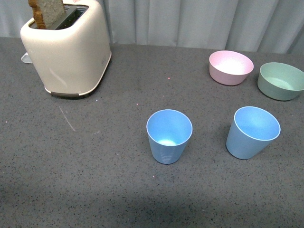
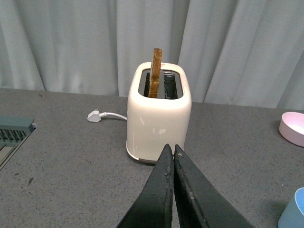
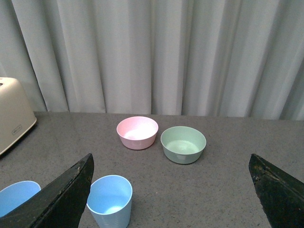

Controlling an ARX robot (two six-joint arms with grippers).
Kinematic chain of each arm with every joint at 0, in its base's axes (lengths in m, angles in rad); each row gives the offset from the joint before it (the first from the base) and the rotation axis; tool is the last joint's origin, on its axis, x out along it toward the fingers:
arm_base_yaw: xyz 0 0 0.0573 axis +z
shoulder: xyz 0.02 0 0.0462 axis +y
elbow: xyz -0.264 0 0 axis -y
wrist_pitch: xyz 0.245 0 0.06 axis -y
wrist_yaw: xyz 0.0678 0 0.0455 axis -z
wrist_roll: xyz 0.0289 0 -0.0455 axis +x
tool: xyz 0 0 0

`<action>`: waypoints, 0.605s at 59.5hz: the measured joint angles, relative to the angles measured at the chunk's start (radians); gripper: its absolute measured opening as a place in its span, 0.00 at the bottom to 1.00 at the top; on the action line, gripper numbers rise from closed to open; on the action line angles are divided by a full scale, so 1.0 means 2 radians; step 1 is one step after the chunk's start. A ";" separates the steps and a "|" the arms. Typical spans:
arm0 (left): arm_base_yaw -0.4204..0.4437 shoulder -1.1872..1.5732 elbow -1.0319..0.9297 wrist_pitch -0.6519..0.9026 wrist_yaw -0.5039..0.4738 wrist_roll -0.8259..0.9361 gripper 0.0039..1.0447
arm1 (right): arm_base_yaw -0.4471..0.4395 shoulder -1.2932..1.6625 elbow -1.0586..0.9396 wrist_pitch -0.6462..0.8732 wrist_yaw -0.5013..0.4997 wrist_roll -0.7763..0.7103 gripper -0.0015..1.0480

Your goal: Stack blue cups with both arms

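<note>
We see the left blue cup (image 1: 169, 137) and right blue cup (image 1: 251, 133) upright, apart — our left gripper (image 2: 172, 149) pressed together, empty; our right gripper (image 3: 171, 166) spread wide, empty.

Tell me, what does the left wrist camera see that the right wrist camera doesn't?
Only the left wrist view shows the bread slice standing in the toaster, the white plug with its cord, and the left gripper, shut. Only the right wrist view shows the green bowl, both blue cups together, and the right gripper, wide open. Both share the toaster, the pink bowl, one blue cup, the grey table and the curtain.
</note>
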 joint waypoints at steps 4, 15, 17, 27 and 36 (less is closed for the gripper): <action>0.000 -0.022 0.000 -0.020 0.000 0.000 0.03 | 0.000 0.000 0.000 0.000 0.000 0.000 0.91; 0.000 -0.071 0.000 -0.066 0.000 0.000 0.03 | 0.000 0.000 0.000 0.000 0.000 0.000 0.91; 0.000 -0.081 0.000 -0.076 0.000 0.000 0.03 | 0.000 0.000 0.000 0.000 0.000 0.000 0.91; 0.000 -0.122 0.000 -0.115 0.000 0.000 0.03 | 0.000 0.000 0.000 0.000 0.000 0.000 0.91; 0.000 -0.160 0.000 -0.152 0.000 0.000 0.03 | 0.000 0.000 0.000 0.000 0.000 0.000 0.91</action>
